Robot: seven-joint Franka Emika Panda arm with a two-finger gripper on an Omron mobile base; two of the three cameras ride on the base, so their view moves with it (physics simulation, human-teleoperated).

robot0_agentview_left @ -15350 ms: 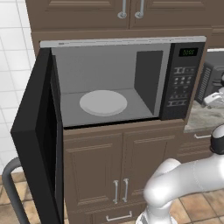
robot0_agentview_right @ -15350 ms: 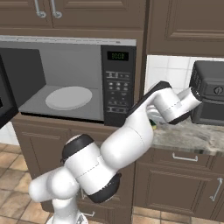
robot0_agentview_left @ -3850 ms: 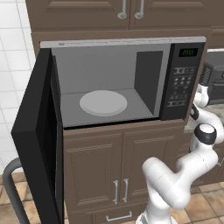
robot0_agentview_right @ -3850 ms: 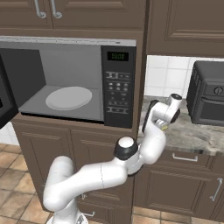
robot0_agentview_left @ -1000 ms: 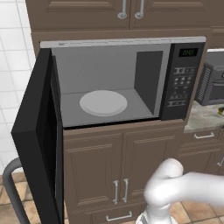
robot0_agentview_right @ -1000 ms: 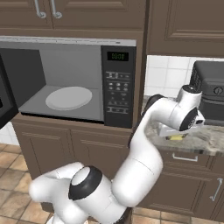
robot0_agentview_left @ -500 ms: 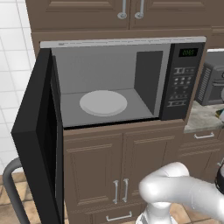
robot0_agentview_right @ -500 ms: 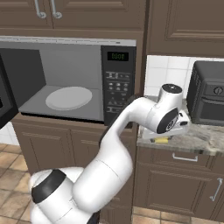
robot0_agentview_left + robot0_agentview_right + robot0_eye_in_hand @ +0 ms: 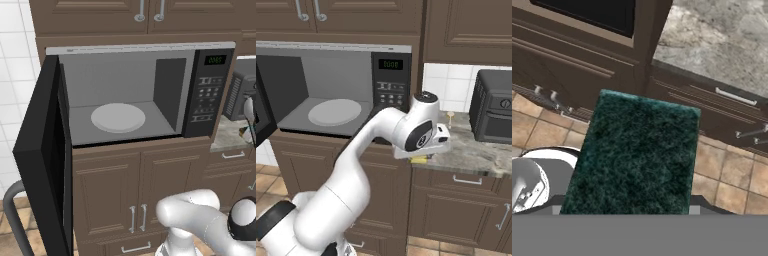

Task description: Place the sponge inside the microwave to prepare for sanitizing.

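My gripper [image 9: 422,155] is shut on the sponge [image 9: 418,160]; a yellow edge of the sponge peeks out under the hand. In the hand view the sponge's dark green scouring face [image 9: 637,155] shows between the fingertips. The hand hangs at the counter's front left corner, just right of the microwave [image 9: 391,80] and below its keypad. The microwave [image 9: 207,95] is black, and its door [image 9: 42,160] is swung wide open to the left. Inside its grey cavity lies the white turntable [image 9: 118,117], bare.
A dark toaster oven [image 9: 493,107] stands on the stone counter [image 9: 476,150] at the right. Brown cabinet doors and drawers run below the microwave and counter, over a tiled floor [image 9: 732,175]. Upper cabinets hang above the microwave.
The arm has swung left with the sponge, from over the counter near the toaster oven to the counter's corner beside the microwave. The microwave and its door are as before.
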